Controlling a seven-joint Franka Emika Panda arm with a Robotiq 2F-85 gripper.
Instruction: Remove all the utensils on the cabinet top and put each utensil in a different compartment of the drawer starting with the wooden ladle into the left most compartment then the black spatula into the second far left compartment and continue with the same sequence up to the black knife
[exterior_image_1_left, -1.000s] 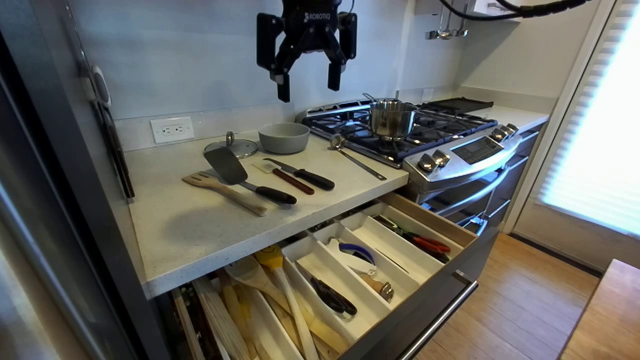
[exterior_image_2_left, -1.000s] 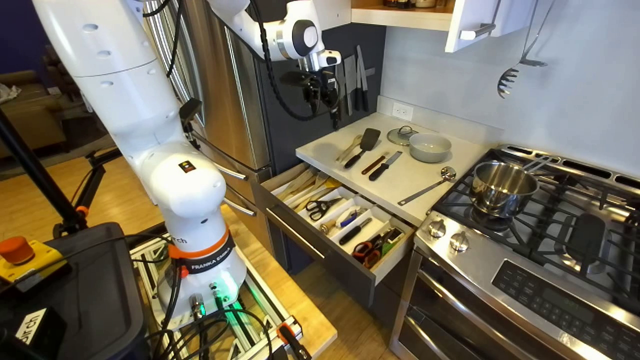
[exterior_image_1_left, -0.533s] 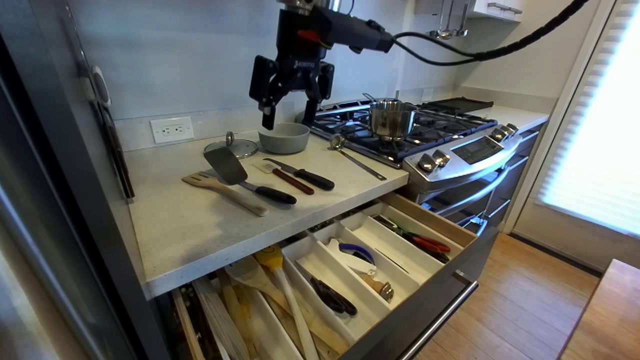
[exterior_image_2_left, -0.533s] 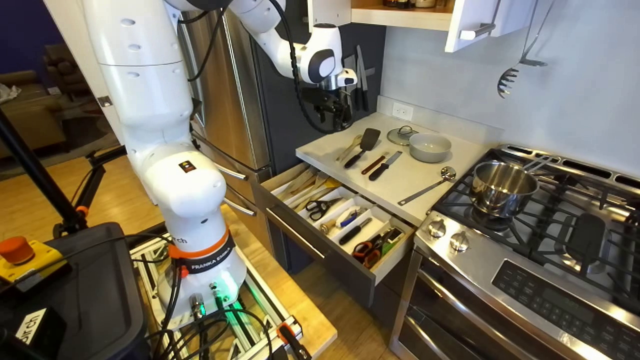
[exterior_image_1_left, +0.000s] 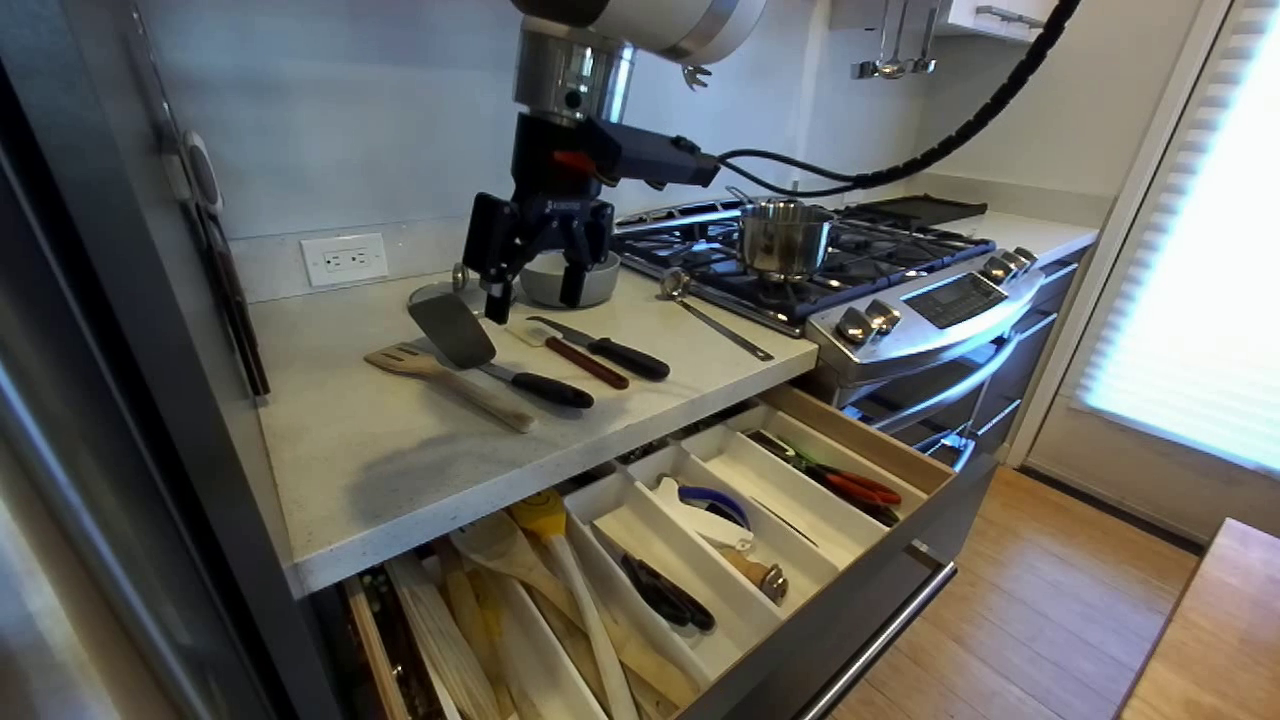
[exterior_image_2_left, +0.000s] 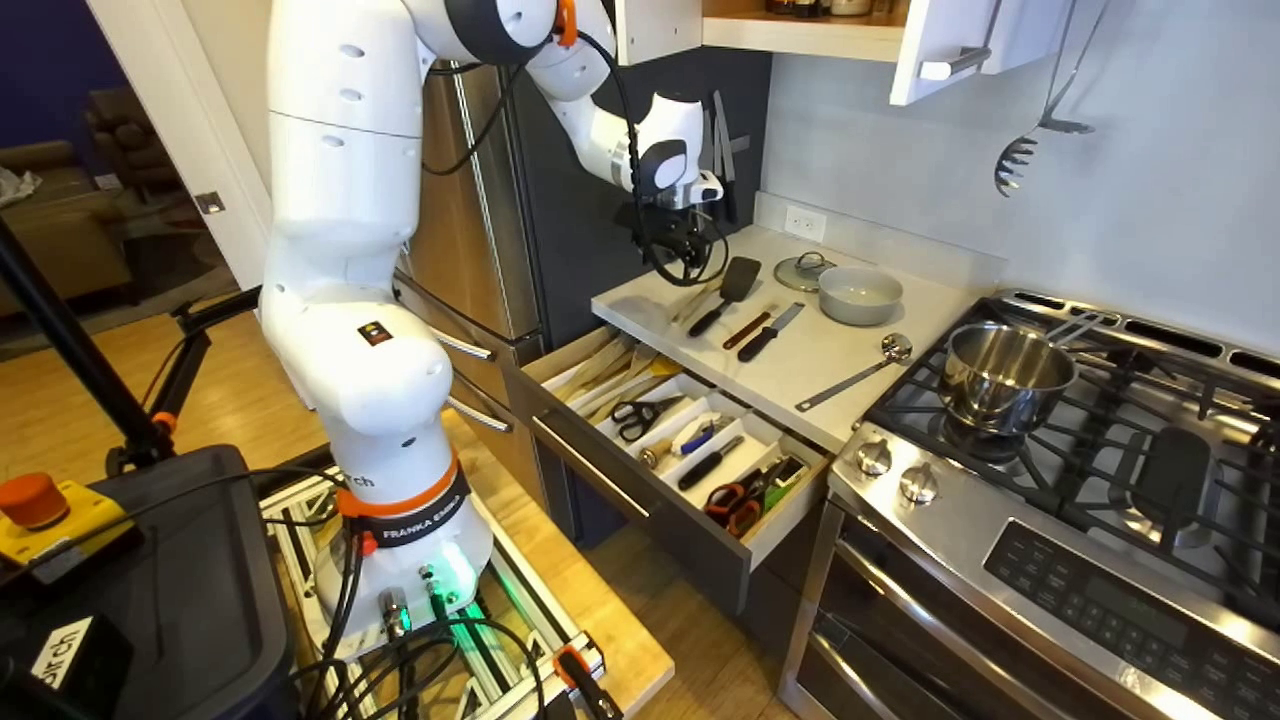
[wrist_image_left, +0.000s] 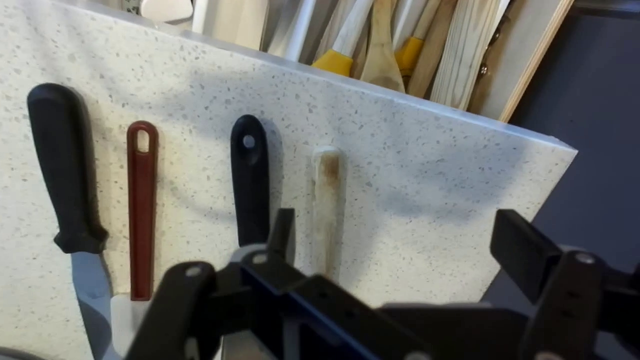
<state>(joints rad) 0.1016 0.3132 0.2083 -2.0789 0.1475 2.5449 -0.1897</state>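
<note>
Eyeing the wooden turner (exterior_image_1_left: 452, 381) beside the black spatula (exterior_image_1_left: 462, 340), we reckon; gripper (exterior_image_1_left: 535, 305) spread wide, empty.
We'd centre over its handle (wrist_image_left: 327, 215), off the spatula.

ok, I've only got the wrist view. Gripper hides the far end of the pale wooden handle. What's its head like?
Observer: Flat with slots, seen in an exterior view: it's a wooden slotted turner.
Operator: And its neighbour, the black handle with the hole?
Observer: That's a black spatula, with a broad blade on the end you can't see.
Operator: Drawer runs off my frame. What's at the end away from the wooden utensils?
Observer: Red-handled scissors.
</note>
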